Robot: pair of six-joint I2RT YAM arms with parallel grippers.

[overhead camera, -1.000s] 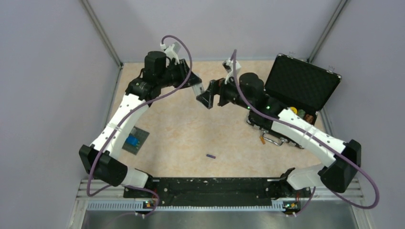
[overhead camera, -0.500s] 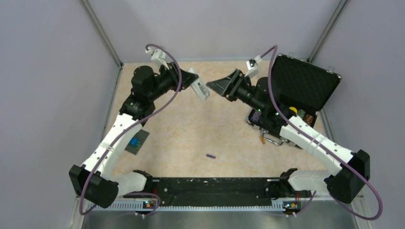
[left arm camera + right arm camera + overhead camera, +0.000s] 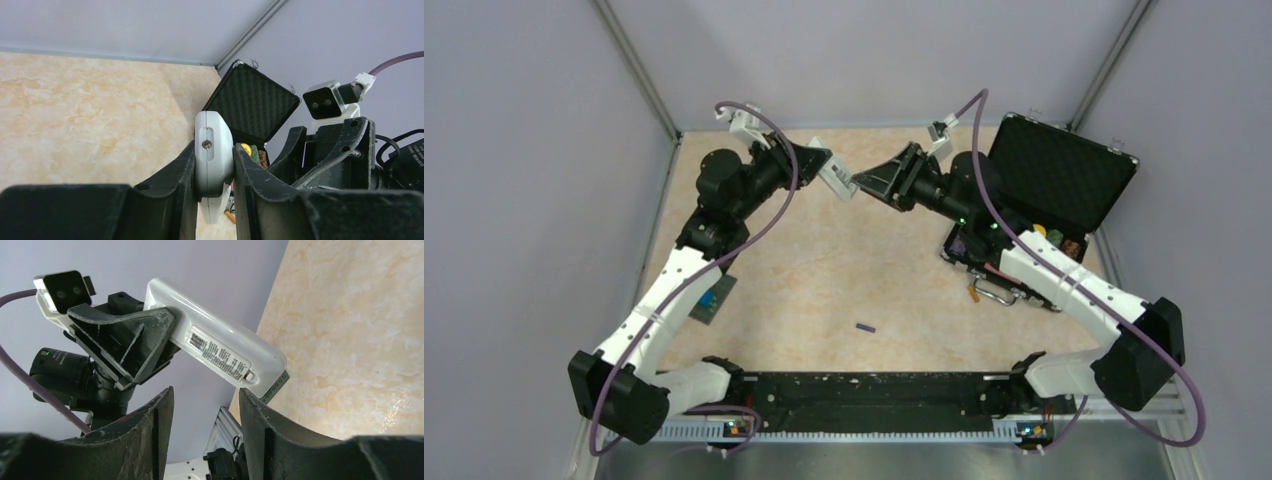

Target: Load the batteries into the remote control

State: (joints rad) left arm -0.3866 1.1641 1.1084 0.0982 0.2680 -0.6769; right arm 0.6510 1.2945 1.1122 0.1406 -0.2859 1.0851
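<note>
nothing looked loaded: the left claw [image 3: 214,170] gripped the remote control [image 3: 215,352] in mid-air, the right claw [image 3: 206,392] stood half-open and empty just before its free end, and a purple battery [image 3: 865,327] lay on the bench [image 3: 824,270] far from both

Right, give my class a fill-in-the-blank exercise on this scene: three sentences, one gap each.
1. The white remote is clamped in the gripper of the ____ arm.
2. A purple battery lies on the ____.
3. The black case stands with its lid ____.
Missing words: left; table; open.
</note>
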